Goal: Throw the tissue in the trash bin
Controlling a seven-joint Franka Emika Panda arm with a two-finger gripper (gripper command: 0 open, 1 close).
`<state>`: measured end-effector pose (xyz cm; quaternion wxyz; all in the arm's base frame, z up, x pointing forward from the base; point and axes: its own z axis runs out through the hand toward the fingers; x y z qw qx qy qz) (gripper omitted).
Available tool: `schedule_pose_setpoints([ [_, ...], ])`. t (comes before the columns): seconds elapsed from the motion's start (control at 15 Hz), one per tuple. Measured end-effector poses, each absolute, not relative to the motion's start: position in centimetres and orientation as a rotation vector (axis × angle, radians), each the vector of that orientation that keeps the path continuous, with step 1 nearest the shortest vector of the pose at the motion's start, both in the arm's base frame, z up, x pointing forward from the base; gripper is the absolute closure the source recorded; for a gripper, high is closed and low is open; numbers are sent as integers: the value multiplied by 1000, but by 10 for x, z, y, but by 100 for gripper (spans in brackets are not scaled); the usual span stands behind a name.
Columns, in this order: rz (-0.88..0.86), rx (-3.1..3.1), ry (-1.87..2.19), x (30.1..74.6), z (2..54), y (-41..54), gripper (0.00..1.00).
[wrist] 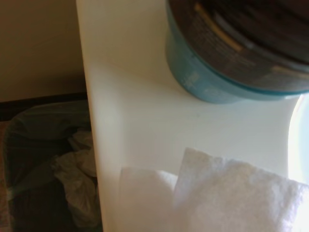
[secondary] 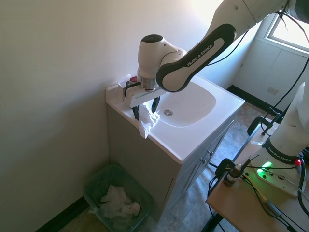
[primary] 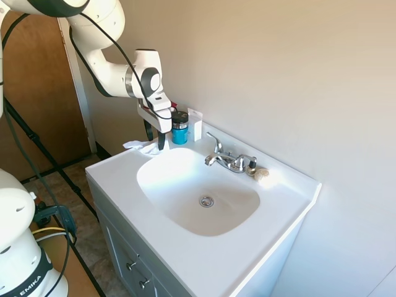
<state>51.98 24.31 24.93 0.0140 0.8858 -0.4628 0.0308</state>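
The tissue (secondary: 145,124) is a crumpled white sheet at the sink counter's corner, with part of it drooping over the counter's edge. It also shows on the counter in the first exterior view (primary: 141,147) and close up in the wrist view (wrist: 231,193). My gripper (secondary: 146,109) points down right over it, fingers apart, one on each side of the tissue. In the first exterior view the gripper (primary: 157,143) touches the tissue's edge. The trash bin (secondary: 94,178) stands on the floor below that corner against the wall, holding crumpled paper, and it shows in the wrist view (wrist: 34,145) too.
A blue jar with a dark lid (primary: 180,127) and an upright white card (primary: 195,124) stand just behind the gripper. The faucet (primary: 226,159) and a small beige lump (primary: 261,174) sit at the back of the white sink (primary: 291,204). A wall runs close behind.
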Motion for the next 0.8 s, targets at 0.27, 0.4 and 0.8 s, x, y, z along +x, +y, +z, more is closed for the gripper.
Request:
schedule_pose_setpoints([
  [0.27, 77, 2765, -1440, 521, 248, 244, 100],
  [0.4, 68, 2767, -1434, 521, 246, 244, 100],
  [0.8, 48, 2760, -1436, 521, 240, 242, 100],
])
